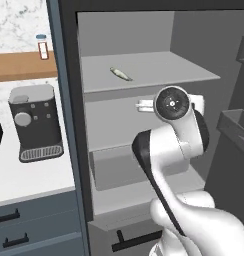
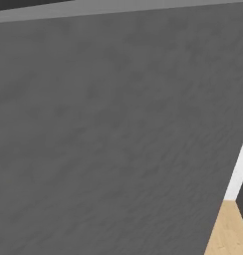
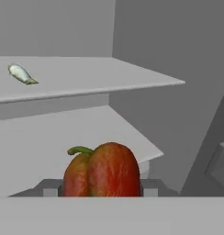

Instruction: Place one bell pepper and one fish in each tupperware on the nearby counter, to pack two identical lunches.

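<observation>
A red-orange bell pepper (image 3: 102, 172) with a green stem sits between my gripper's (image 3: 100, 192) two fingertips (image 3: 149, 188) at the bottom of the hand view, and the gripper is shut on it. It is held in front of an open grey fridge (image 1: 144, 65). A small pale fish (image 1: 120, 74) lies on the fridge's upper shelf, up and to the left of the pepper in the hand view (image 3: 22, 75). My arm's wrist (image 1: 173, 105) hides the gripper and pepper in the left base view. The white counter (image 1: 29, 185) lies left of the fridge. The tupperware is out of view.
A dark coffee machine (image 1: 36, 122) stands on the counter, over slate-blue drawers (image 1: 24, 225). A small bottle (image 1: 42, 47) rests on a wooden wall shelf (image 1: 19, 65). The fridge door (image 1: 234, 150) stands open at right. A grey panel (image 2: 108, 129) is close to the right base camera.
</observation>
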You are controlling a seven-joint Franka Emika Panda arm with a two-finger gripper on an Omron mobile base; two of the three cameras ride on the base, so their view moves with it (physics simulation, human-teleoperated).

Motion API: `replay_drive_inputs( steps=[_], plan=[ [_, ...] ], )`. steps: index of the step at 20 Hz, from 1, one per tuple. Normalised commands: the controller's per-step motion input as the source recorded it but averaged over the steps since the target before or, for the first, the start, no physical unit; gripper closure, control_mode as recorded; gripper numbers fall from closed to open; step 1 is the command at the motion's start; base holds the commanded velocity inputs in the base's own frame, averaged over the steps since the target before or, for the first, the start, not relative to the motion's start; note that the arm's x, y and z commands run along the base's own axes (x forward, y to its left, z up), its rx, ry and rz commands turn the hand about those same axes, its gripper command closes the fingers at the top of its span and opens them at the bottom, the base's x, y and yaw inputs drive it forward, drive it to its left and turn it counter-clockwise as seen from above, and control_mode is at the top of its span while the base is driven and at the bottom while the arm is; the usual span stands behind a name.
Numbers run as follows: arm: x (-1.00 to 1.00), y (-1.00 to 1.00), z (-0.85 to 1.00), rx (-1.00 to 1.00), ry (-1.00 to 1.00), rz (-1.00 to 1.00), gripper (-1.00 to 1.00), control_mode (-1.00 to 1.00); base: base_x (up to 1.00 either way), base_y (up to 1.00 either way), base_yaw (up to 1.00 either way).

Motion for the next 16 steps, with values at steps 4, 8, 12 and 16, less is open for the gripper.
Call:
replay_drive_inputs(
  steps=[4,8,12,16],
  plan=[
    [-1.0,0.42,-0.29,-0.1,0.0,0.0,1.0,-1.0,0.0,0.0,0.0],
    [0.0,0.0,0.0,0.0,0.0,0.0,1.0,1.0,-1.0,0.65,0.0],
    [0.0,0.0,0.0,0.0,0.0,0.0,1.0,1.0,-1.0,0.96,0.0],
    [0.0,0.0,0.0,0.0,0.0,0.0,1.0,1.0,-0.99,1.0,0.01]
  ],
)
